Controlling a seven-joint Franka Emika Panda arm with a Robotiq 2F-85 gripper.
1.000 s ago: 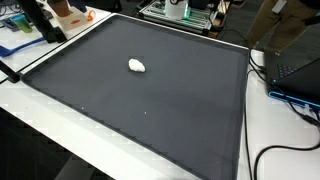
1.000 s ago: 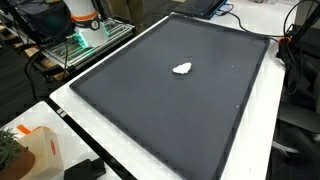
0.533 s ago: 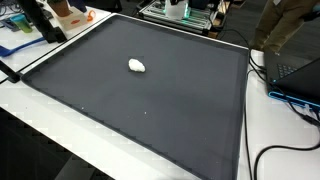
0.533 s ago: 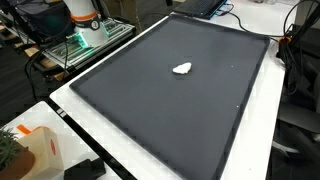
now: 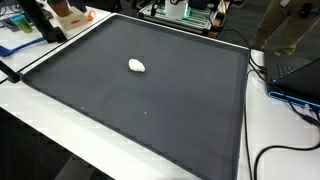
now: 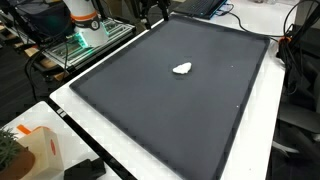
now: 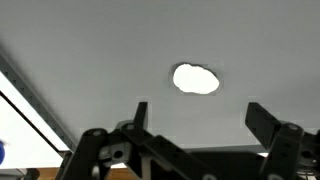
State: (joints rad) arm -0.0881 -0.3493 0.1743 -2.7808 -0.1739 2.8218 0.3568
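An exterior view looks down across the black mat point(image 5: 150, 100) from high beyond one edge, with the robot base point(image 5: 178, 8) at the mat's far side. An exterior view from another edge, equally high and distant, puts the base point(image 6: 85, 20) beyond the mat's point(image 6: 170, 110) left edge. The wrist view faces down from close above the mat point(image 7: 90, 60), the gripper point(image 7: 195, 115) lining its lower edge. All three share the mat's middle, where the white lump point(image 5: 137, 66) point(image 6: 182, 69) point(image 7: 196, 79) lies.

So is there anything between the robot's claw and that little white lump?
No. In the wrist view, only bare grey mat lies between the open gripper and the white lump; they are apart.
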